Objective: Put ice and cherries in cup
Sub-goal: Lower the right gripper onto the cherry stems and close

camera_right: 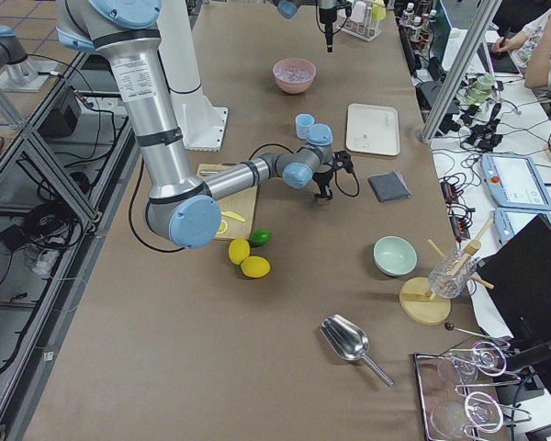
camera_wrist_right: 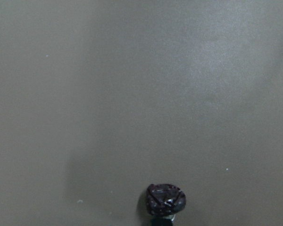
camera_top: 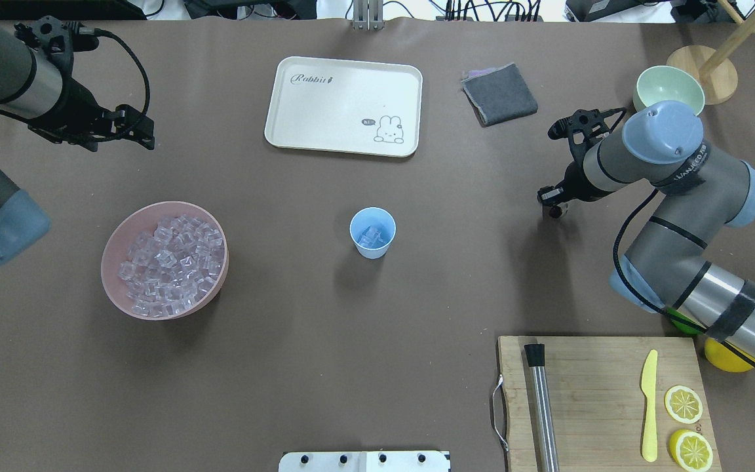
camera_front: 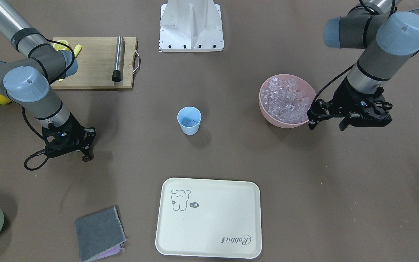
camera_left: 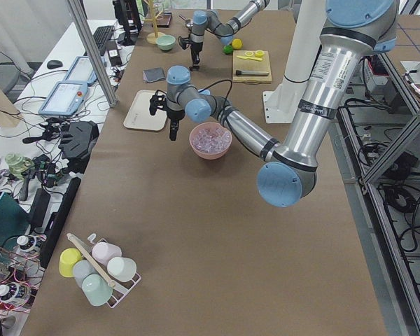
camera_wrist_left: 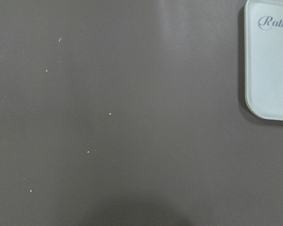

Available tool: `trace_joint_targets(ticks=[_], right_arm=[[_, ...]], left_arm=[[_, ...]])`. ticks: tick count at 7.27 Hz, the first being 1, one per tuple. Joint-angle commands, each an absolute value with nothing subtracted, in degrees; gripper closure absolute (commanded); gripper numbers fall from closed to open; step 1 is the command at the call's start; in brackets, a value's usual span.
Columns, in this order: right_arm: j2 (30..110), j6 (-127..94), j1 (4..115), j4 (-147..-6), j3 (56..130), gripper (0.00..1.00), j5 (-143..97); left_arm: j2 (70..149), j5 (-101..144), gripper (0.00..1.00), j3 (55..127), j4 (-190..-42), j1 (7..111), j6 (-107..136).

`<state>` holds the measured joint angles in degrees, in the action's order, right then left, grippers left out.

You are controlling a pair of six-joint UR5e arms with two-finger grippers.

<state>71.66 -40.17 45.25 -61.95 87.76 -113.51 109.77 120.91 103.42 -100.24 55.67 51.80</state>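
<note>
Cherries [camera_wrist_right: 166, 200]: one dark red, near-black round body at the lower edge of the right wrist view, closest to the lens. Its twin and the stems cannot be made out. Whether it lies on the desk [camera_top: 456, 288] or hangs from the hand cannot be told.
Right hand [camera_top: 554, 208]: low over bare desk, between the grey cloth [camera_top: 499, 94] and the chopping board [camera_top: 600, 387]. Its fingers are closed, but whether they are gripping something as thin as a stem cannot be told.
Left hand [camera_front: 326, 125]: just beside the pink bowl [camera_top: 154, 314], on the side away from the cup. Its two prongs appear parted, with nothing between them.
Cup [camera_top: 372, 254]: upright, mouth up, alone at mid-desk, with a few clear cubes inside.
Ice [camera_top: 168, 262]: the bulk is heaped in the pink bowl, on the robot's left of the cup and well apart from it.
Tray [camera_top: 325, 92]: cream, beyond the cup, and not involved.
Governing relation: seen from overhead, the cup lies from the right hand toward the robot's left and slightly nearer the robot. The right hand is the nearer of the two to it. The cup's long axis is vertical, so entry is from above only.
Stage (judged): the ice is in part delivered and the cherries are not yet in the cup.
Next move (judged): secure the cherries, carry them sideways to a point over the cup's mouth, then let go.
Risk (judged): the mouth is narrow and the cup is light. A low carry could tip it, and an off-centre drop could bounce the fruit off the rim.
</note>
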Motion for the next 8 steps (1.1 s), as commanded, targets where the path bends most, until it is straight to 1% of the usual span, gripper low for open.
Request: trace_joint_targets(ticks=[1, 2, 3, 4, 8], right_arm=[[71.46, -40.43, 45.35, -61.88, 87.89, 0.32, -113.64], [71.46, -40.52, 45.35, -61.96, 87.80, 0.18, -113.82], [71.19, -40.52, 45.35, -62.48, 87.80, 0.11, -114.08], [71.19, -40.52, 45.79, -62.49, 88.15, 0.08, -114.78], [72.68, -40.61, 45.97, -62.32, 89.12, 0.08, -114.88]], left_arm=[[109.78, 120.94, 0.03, 103.27, -100.28, 55.63, 52.29], [109.78, 120.85, 0.03, 103.10, -100.28, 55.63, 52.21], [109.78, 120.85, 0.03, 103.18, -100.28, 55.63, 52.29], [109.78, 120.85, 0.03, 103.10, -100.28, 55.63, 52.29], [109.78, 120.85, 0.03, 103.18, -100.28, 55.63, 52.30]])
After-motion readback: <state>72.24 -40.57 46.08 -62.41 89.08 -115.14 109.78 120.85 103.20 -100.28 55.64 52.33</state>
